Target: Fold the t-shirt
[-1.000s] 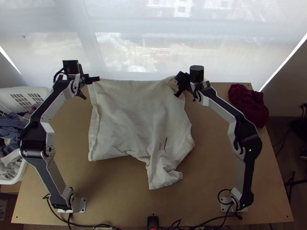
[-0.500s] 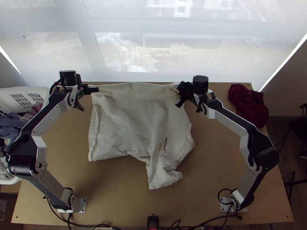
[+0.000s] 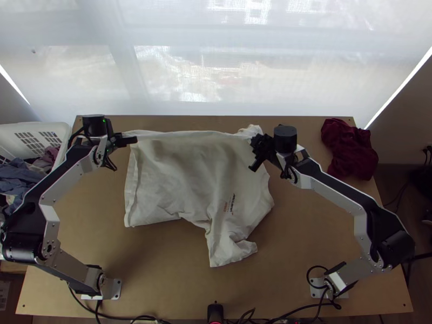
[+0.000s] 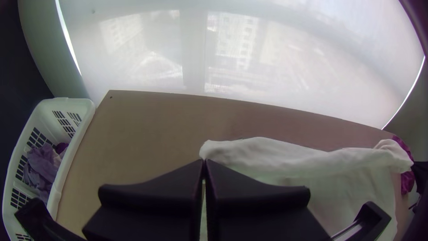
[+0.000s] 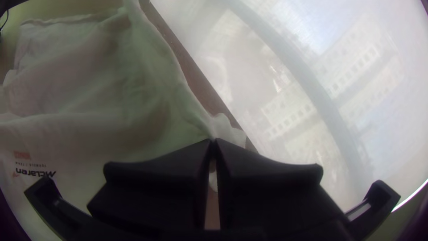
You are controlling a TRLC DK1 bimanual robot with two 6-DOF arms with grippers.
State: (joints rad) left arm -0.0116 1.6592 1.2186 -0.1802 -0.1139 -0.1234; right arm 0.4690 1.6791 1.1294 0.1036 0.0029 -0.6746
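Both fingers of my left gripper (image 3: 134,140) are closed on one far corner of the cream t-shirt (image 3: 183,178), and my right gripper (image 3: 255,144) pinches its other far corner. It lies across the middle of the table (image 3: 162,275), softly wrinkled, a loose fold between my grippers, a sleeve angled nearward. My fingers hide the pinched cloth; I can't tell how many layers they hold
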